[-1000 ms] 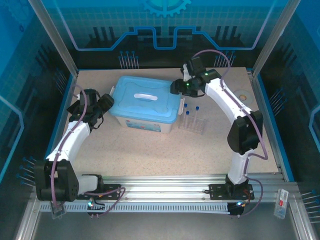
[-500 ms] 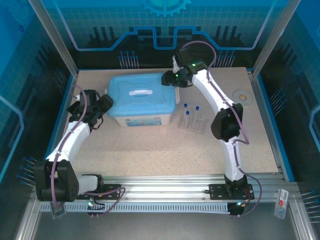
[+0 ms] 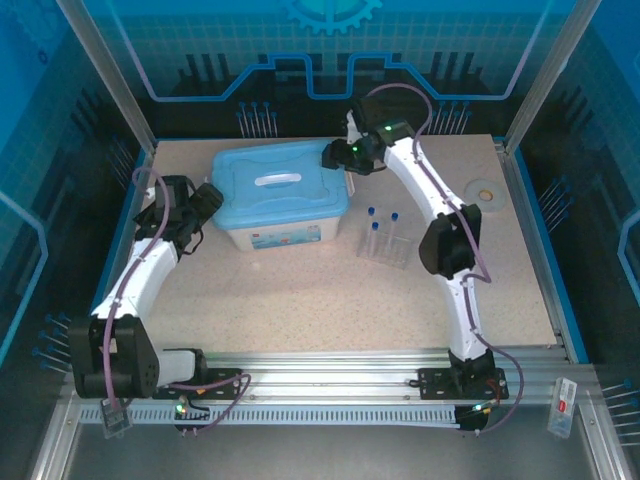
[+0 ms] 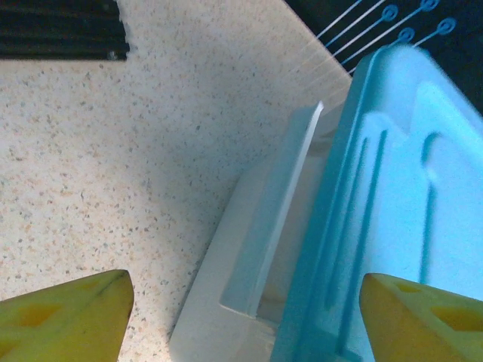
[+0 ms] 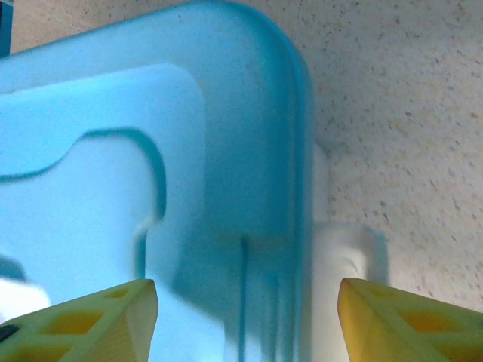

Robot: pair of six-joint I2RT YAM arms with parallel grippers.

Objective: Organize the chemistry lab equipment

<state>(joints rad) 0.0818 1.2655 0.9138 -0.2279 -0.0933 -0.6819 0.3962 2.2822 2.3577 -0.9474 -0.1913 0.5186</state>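
Observation:
Three blue-capped tubes (image 3: 381, 222) stand upright in the clear rack (image 3: 386, 250), right of a white box with a light blue lid (image 3: 283, 190). My left gripper (image 3: 207, 207) is open at the box's left end, its yellow fingers (image 4: 68, 317) straddling the white side latch (image 4: 272, 249) and the lid edge (image 4: 407, 188). My right gripper (image 3: 333, 156) is open at the box's back right corner, over the lid (image 5: 113, 151) and the right latch (image 5: 347, 256). Beakers, flask and tweezers are out of view.
A flat black ridged strip (image 4: 60, 30) lies on the speckled table (image 3: 300, 290) beyond the left gripper. A small round disc (image 3: 485, 190) sits at the right. Blue walls and metal posts fence the table.
The right arm swung back and to the left, from the box's right end to its back right corner. The box slid left and turned slightly. The left gripper shifted a little back.

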